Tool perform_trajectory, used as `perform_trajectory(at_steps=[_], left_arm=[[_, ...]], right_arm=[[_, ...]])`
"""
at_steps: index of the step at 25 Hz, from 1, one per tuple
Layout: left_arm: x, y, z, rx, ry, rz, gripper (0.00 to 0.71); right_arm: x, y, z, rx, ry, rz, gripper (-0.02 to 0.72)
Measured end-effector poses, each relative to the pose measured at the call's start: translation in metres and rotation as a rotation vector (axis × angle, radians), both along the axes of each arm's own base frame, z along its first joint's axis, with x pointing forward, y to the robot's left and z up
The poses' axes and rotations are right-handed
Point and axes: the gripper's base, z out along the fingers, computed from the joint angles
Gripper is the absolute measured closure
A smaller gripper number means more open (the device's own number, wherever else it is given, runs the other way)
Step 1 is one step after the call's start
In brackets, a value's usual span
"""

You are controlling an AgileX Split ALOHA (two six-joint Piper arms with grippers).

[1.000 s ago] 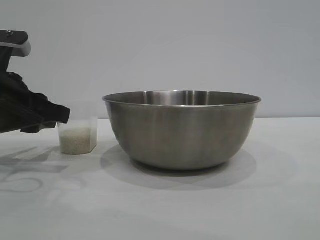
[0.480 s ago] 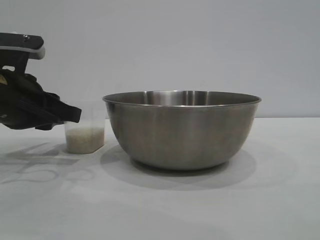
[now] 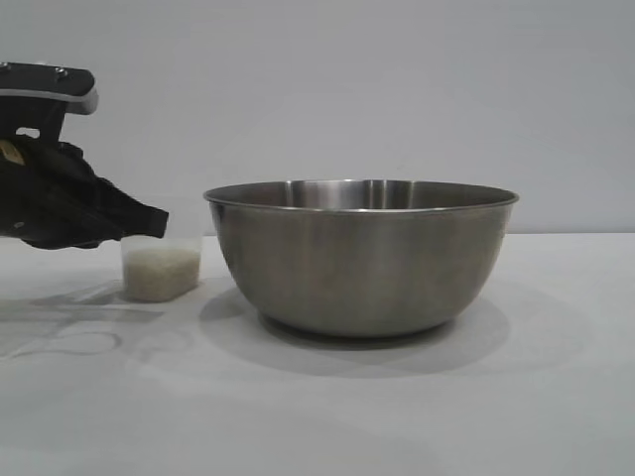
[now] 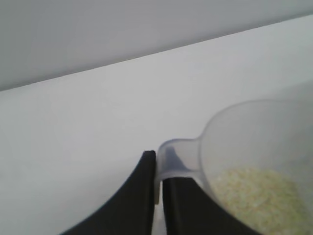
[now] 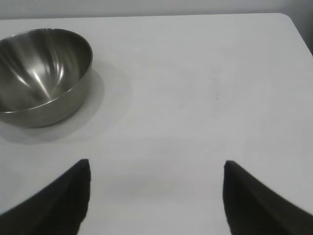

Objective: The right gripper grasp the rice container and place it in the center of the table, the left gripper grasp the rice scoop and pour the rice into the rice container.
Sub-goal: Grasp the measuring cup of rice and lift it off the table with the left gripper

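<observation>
A: We note the left gripper [image 4: 159, 196] pinched shut on the scoop [image 3: 161, 270] handle; scoop on the desk [image 3: 317, 416] just left of the bowl [image 3: 361, 256].

B: Light, thin plastic, loose rice [image 4: 259, 196]; we judge the handle the right hold. Keep it level. Right gripper [image 5: 156, 196] gapes empty, well off.

The left hand [image 4: 160, 196] closed on the rice scoop [image 3: 160, 268], lifting it slightly.
</observation>
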Motion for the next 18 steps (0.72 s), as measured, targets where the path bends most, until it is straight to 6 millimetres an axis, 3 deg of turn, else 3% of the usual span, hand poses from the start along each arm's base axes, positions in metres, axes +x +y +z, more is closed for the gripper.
perform_trajectory(at_steps=[5,13,18], left_arm=[[0.001,-0.001,0.01,0.103,-0.047,-0.033,0.71],[0.002,-0.003,0.059,0.175,-0.21,-0.062,0.71],[-0.002,-0.012,0.088,0.285,-0.342,-0.18,0.71]], right_arm=[[0.0,0.0,0.0,0.0,0.0,0.0,0.219],[0.0,0.0,0.0,0.0,0.0,0.0,0.219],[0.0,0.0,0.0,0.0,0.0,0.0,0.219]])
